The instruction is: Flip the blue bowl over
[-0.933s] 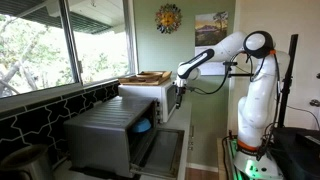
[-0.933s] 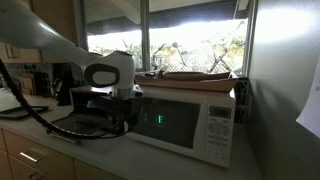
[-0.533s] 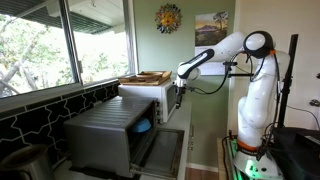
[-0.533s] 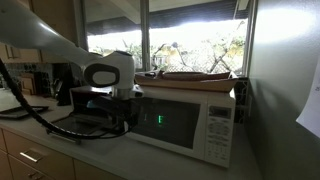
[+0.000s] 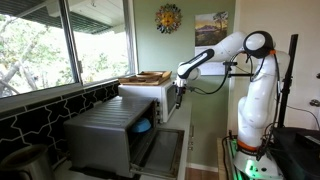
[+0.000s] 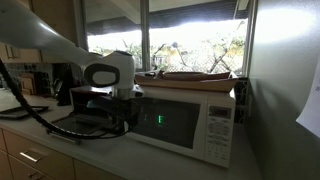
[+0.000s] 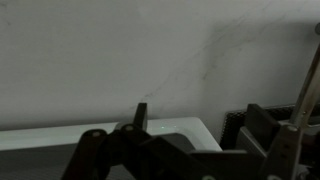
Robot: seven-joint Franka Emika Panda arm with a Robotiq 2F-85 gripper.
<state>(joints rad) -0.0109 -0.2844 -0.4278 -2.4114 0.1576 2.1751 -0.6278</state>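
**Figure. Kitchen scene, three views.** In an exterior view, the blue bowl (image 5: pixel 143 126) shows only as a small patch of bright, plain blue. It lies at the open front of a steel-grey oven (image 5: pixel 105 135), low down and just above that oven's folded-down door (image 5: pixel 163 152). The rim and base are hidden, so it cannot be told whether the bowl stands upright or overturned. Its surface reads as smooth and unpatterned.

The white arm (image 5: pixel 255 111) reaches across from its base toward a white microwave (image 5: pixel 152 97) behind the oven. The claw (image 5: pixel 178 99) hangs pointing downward at the microwave's front corner, above the bowl and to one side of it, and apart from it. The spread of the claw's fingers is too small and dark to make out here. The wrist view gives only dark linkage along its lower edge against a pale countertop, so the opening cannot be told.

A shallow wooden tray (image 5: pixel 146 76) rests on top of the microwave in both exterior views. The desk (image 6: pixel 130 152) carries the microwave, whose door glass shows a green reflection. The bowl is partly visible in this view, as a dim blue patch.
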